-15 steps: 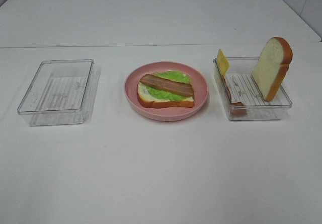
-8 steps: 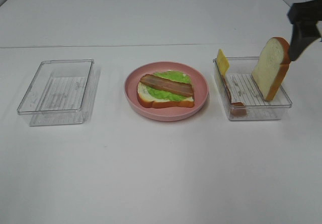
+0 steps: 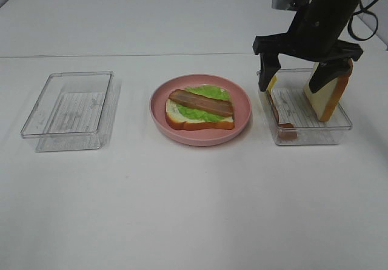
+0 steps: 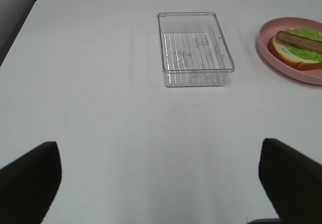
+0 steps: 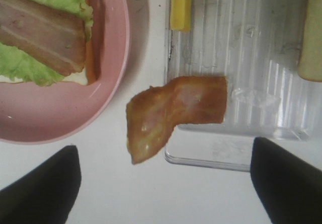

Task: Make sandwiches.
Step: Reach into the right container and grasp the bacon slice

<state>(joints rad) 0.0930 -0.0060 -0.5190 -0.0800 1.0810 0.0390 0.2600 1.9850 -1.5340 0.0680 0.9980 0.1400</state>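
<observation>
The open sandwich point(image 3: 200, 108) lies on the pink plate point(image 3: 239, 127): a bread slice, a lettuce leaf and one bacon strip on top. It also shows in the right wrist view as the sandwich point(image 5: 45, 32). My right gripper point(image 3: 295, 79) hangs open above the right tray point(image 3: 315, 138), holding nothing. In that tray a cheese square point(image 3: 268, 74) leans at the left wall, a bacon strip point(image 5: 176, 113) drapes over the rim, and a bread slice point(image 3: 330, 91) leans at the right. My left gripper point(image 4: 161, 183) is open over bare table, out of the exterior view.
An empty clear tray point(image 3: 70, 109) sits left of the plate, seen also as the tray point(image 4: 195, 48) ahead of the left gripper. The white table's back edge runs behind the trays.
The right arm has come in from the right and now hangs over the right tray, its fingers either side of the tray's contents. The food has not moved.
</observation>
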